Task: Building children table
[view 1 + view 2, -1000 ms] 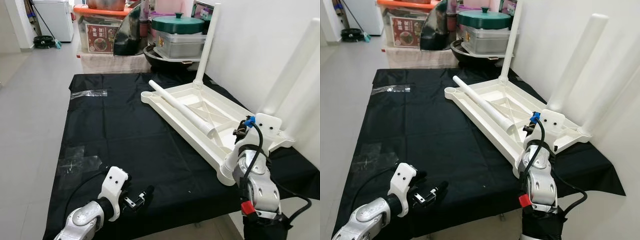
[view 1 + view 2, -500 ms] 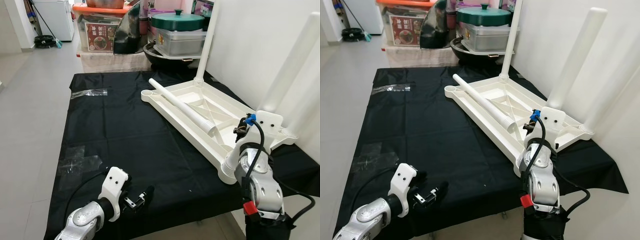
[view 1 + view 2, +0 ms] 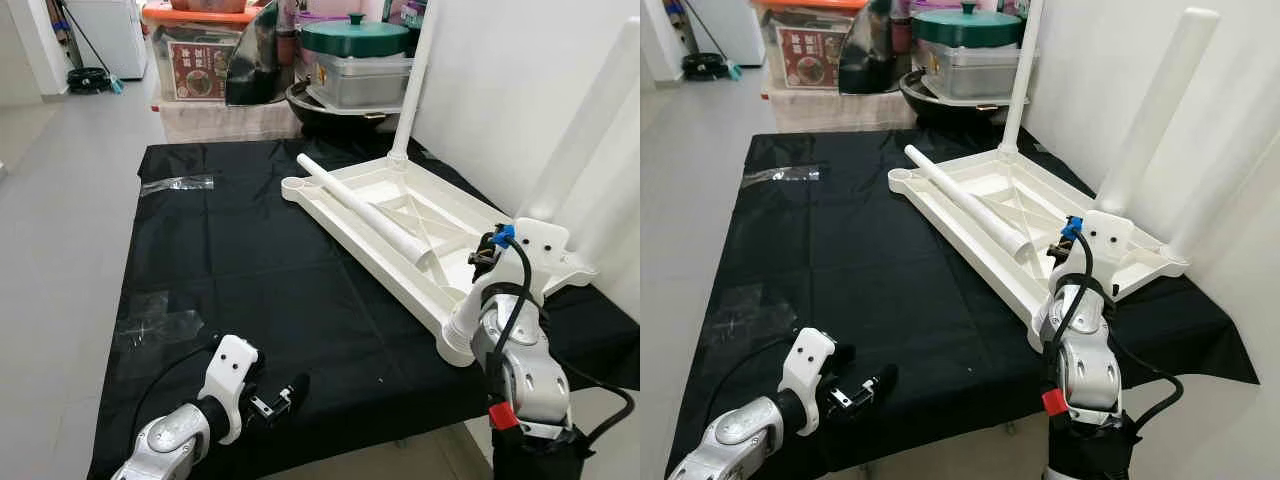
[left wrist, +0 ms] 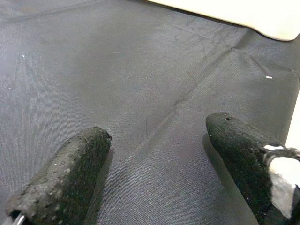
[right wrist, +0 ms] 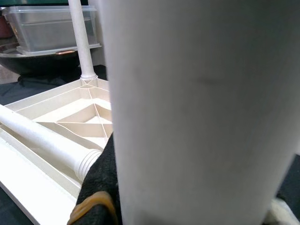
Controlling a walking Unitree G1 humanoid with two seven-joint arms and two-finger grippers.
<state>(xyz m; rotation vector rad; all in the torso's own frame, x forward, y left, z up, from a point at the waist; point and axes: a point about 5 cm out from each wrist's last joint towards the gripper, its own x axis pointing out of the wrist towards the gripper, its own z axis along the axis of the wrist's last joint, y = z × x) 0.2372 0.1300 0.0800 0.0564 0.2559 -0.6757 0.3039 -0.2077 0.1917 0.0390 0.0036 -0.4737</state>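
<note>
Black-draped worktop is carrying the upside-down white tabletop | loose leg is lying across the tabletop | right claw is pinching the upright leg at the tabletop's near corner | left claw is resting spread on the cloth, well apart from the tabletop

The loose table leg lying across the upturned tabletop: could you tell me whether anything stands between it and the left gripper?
Nothing visible does. The left gripper hovers open, low over the black cloth at the near edge, and bare cloth runs from it toward the upturned tabletop, where the loose table leg lies.
</note>
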